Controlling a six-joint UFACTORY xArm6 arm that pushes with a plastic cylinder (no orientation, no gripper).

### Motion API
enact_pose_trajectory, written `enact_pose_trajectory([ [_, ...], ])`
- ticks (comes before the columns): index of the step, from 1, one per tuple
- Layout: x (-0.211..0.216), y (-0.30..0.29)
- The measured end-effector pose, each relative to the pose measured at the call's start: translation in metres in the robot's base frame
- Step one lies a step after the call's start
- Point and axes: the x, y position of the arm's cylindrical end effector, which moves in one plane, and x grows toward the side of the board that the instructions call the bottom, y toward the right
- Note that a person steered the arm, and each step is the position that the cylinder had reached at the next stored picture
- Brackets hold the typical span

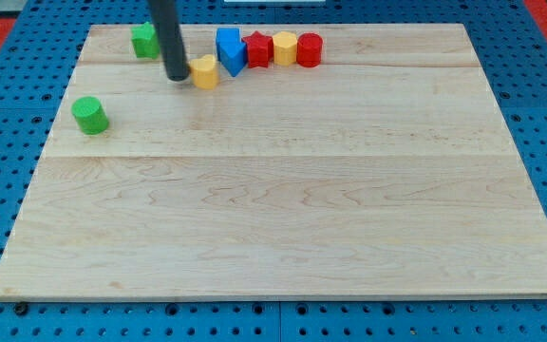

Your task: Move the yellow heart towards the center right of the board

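Blue pegboard (8, 142) with rows of small holes surrounds everything, and a strip of red shows at the view's top corners. On it lies the wooden board (292, 209), pale and made of several planks, taking up most of the view.

My rod (166, 33) comes down from the view's top edge, dark and straight, leaning slightly. It carries no claw, so there is nothing to open or close and it has hold of nothing. My tip (177, 76) rests near the board's top left, touching or just beside the left side of the yellow heart (204, 71).

Just right of the heart, along the top edge, runs a tight row: a blue cube and a blue triangular block (230, 50), then a red block (258, 48) with a pointed outline, a yellow block (284, 47) with faceted sides, and a red cylinder (310, 49).

A green star-shaped block (143, 40) sits just left of the rod. A green cylinder (90, 115) stands apart near the left edge, below the others.
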Motion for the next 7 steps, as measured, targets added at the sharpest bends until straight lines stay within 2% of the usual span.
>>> enact_pose_trajectory([
  [7,-0.009,-0.032],
])
